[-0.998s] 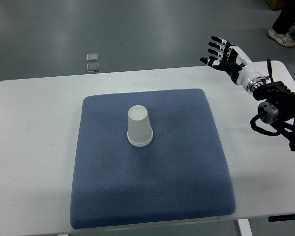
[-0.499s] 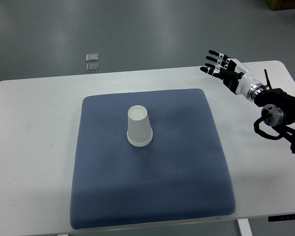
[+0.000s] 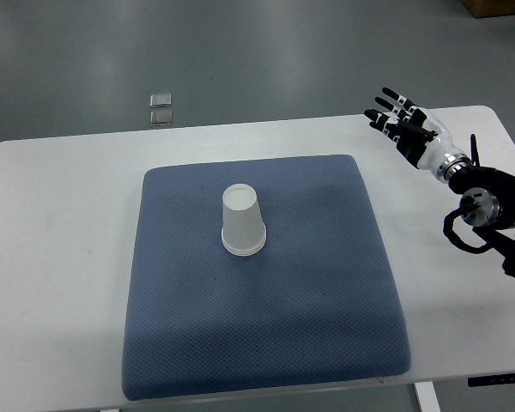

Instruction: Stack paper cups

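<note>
A white paper cup stack [image 3: 242, 221] stands upside down near the middle of the blue mat [image 3: 266, 283]; its rim shows doubled edges. My right hand [image 3: 398, 120] hovers over the white table's far right corner, fingers spread and empty, well away from the cups. Its arm [image 3: 489, 206] comes in from the right edge. No left arm shows.
The mat lies on a white table [image 3: 60, 257] with bare strips left, right and behind. Two small square metal plates [image 3: 161, 108] lie on the grey floor beyond the table's far edge. A brown box corner [image 3: 498, 7] shows at top right.
My right hand has pulled back to the right and slightly down, away from the mat. A person's shoes at top right a second ago are gone. The cups have not moved.
</note>
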Tool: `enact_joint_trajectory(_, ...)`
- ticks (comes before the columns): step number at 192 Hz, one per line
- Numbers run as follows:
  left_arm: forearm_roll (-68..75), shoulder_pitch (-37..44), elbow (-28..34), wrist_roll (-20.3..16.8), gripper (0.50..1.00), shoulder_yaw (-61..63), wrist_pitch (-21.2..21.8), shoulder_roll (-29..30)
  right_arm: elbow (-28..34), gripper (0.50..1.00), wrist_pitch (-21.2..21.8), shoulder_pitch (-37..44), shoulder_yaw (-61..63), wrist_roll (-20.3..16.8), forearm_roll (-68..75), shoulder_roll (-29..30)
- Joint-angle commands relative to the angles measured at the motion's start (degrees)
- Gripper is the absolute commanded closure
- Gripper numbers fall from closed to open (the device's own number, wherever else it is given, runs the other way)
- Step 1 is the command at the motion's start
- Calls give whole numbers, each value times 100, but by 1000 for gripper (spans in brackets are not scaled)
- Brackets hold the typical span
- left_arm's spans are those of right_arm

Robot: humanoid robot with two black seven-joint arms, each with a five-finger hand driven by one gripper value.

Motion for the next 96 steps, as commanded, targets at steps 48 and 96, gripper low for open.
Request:
enact_joint_trajectory(48, 7, 0, 0, 0, 500, 0, 0, 0, 7, 583, -43, -56, 126, -15, -53, 4)
enact_joint_trajectory(96, -1, 0, 0, 0, 500, 0, 0, 0, -2, 583, -78, -30, 100, -428, -88, 39)
